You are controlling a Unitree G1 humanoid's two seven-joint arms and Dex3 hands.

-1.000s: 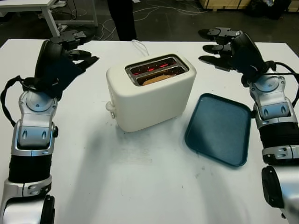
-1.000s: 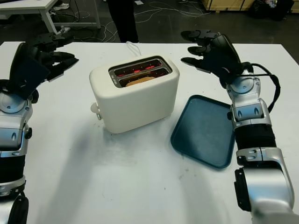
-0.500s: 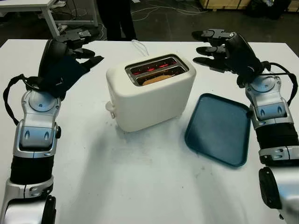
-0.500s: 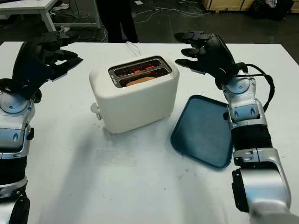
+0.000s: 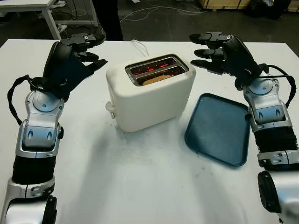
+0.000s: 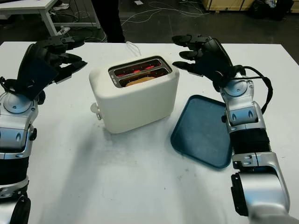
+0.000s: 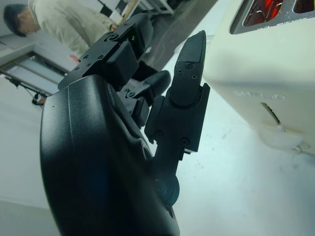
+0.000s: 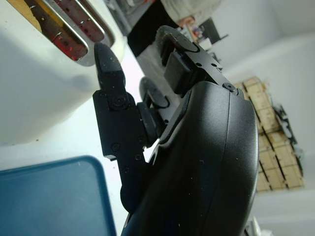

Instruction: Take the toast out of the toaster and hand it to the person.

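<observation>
The cream toaster point(image 5: 150, 92) stands at upper centre of the head view on the white table point(image 5: 140, 182). The toast point(image 5: 156, 78) sits down in its nearer slot; both slots glow red. My left hand point(image 5: 77, 53), upper left, holds nothing. My right hand point(image 5: 219, 49), upper right, holds nothing. A blue tray point(image 5: 218, 128) lies right of the toaster. A person point(image 7: 59, 22) stands beyond the table.

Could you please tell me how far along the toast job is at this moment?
Nothing is done yet: the toast sits down in the near slot of the white toaster, whose elements glow red. In hand: the left robot hand and right robot hand are open, flanking the toaster, touching nothing. Left: grasp the toast, lift it out, pass it to the person.
</observation>
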